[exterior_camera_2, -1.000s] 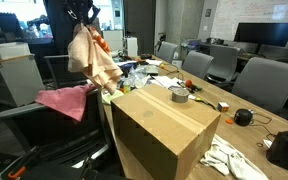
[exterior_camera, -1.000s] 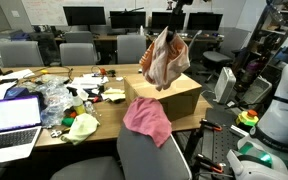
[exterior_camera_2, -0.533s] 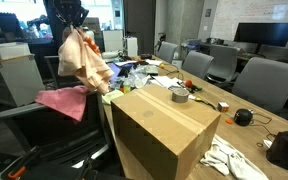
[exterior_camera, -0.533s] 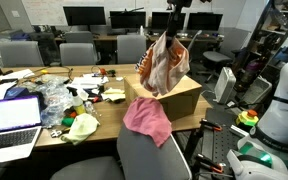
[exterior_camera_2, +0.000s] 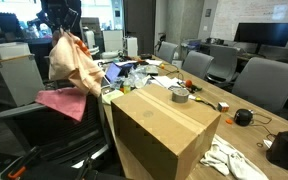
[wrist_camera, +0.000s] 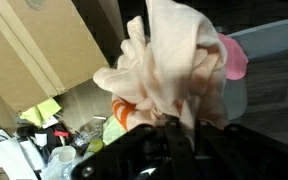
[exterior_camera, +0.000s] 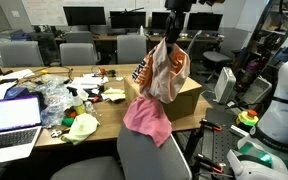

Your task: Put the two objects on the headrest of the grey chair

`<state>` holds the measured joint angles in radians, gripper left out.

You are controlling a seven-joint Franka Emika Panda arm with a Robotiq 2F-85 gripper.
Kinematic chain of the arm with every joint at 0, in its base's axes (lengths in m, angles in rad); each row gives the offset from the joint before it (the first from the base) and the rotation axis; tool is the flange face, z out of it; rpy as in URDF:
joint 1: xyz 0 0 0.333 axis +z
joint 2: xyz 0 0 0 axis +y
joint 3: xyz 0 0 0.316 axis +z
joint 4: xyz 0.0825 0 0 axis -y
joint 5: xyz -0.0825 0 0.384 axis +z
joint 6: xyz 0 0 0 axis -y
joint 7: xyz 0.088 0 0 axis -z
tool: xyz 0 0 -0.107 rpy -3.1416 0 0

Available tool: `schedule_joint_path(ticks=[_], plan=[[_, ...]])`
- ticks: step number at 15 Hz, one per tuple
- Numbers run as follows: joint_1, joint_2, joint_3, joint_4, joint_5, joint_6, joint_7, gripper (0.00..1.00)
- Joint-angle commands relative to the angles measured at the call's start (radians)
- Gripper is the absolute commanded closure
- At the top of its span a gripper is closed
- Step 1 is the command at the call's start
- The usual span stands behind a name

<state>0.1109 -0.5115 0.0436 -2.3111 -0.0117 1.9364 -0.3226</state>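
Gripper [exterior_camera: 172,28] is clamped shut on the top edge of the patterned cloth [exterior_camera: 162,72], and in the wrist view the fabric bunches between my fingers [wrist_camera: 174,125].

Compared with a second ago, I have carried it lower and away from the cardboard box [exterior_camera_2: 164,125], toward the grey chair [exterior_camera: 144,160]. In an exterior view the bundle [exterior_camera_2: 74,65] now sits further to the chair's side of the box.

The cloth hangs with its long axis straight up and down: pinched end at the top, loose folds pointing down. Its lower hem is just over the pink cloth [exterior_camera: 147,120] (I cannot tell whether they touch). The pink cloth lies draped over the top of the chair's back, where it lay before.
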Motion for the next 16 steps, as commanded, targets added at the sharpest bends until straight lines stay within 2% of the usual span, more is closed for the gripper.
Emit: schedule_joint_path(ticks=[1, 9, 16], plan=[[0.022, -0.021, 0.002, -0.006, -0.013, 0.023, 0.002, 0.98], [0.032, 0.01, -0.003, 0.004, -0.001, 0.081, 0.001, 0.98], [0.029, 0.085, -0.004, 0.028, 0.004, 0.095, 0.001, 0.98]])
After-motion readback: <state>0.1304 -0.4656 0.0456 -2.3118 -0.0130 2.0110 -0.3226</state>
